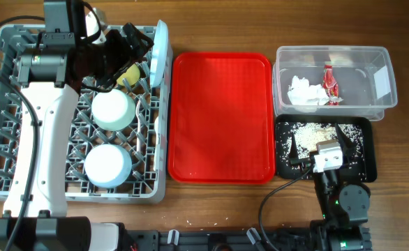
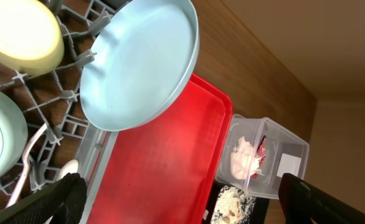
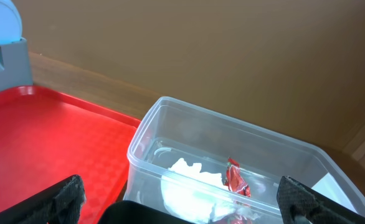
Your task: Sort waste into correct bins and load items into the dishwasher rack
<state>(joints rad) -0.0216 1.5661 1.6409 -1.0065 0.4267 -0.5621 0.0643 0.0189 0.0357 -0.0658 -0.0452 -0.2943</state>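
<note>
One plate (image 2: 139, 62) beyond left fingers (image 2: 52, 199)

A wooden table (image 1: 218, 28) carries a grey rack (image 1: 121, 197) filling its left end and a red tray (image 1: 222, 118) at the centre. Toward the right edge a clear tub (image 1: 330, 50) sits just behind a black tray (image 1: 365, 150).
</note>
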